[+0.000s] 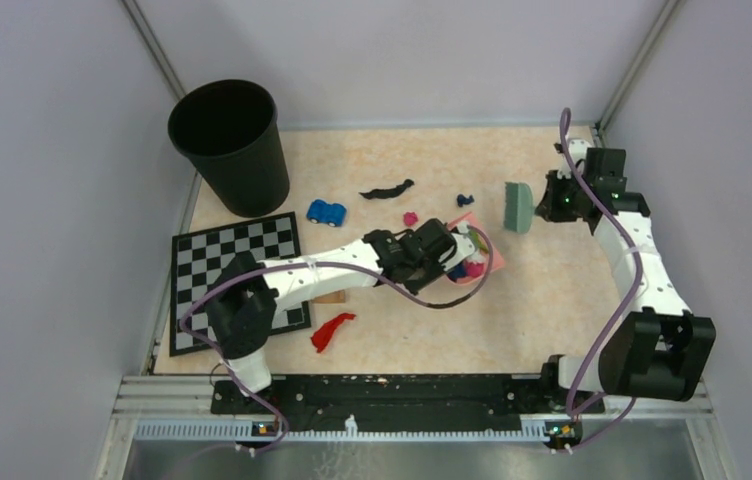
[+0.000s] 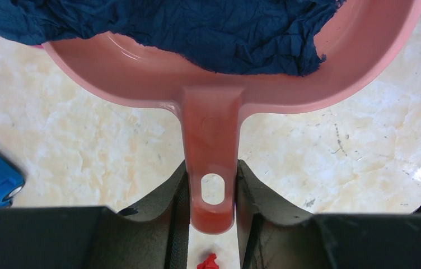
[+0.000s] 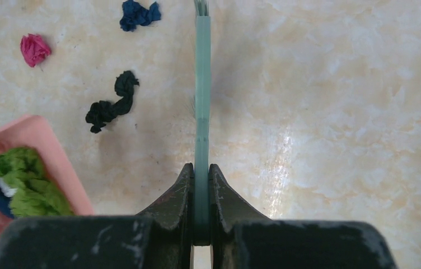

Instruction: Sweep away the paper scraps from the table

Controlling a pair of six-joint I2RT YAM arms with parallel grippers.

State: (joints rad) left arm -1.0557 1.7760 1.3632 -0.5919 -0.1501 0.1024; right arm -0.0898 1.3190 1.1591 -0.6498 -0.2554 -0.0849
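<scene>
Your left gripper (image 2: 213,185) clamps the handle of the pink dustpan (image 2: 211,129). Your right gripper (image 3: 201,174) pinches the green brush (image 3: 202,84). Several paper scraps (image 3: 110,103) dot the table (image 3: 337,112).

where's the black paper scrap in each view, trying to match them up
Top external: the black scrap lies in the upper middle of the picture, beyond the pink dustpan.
Left wrist: not in it.
Right wrist: not in it; the dark scrap to the left of the green brush is another one.
Shared landmark: the pink dustpan, which shows in all three views.
</scene>
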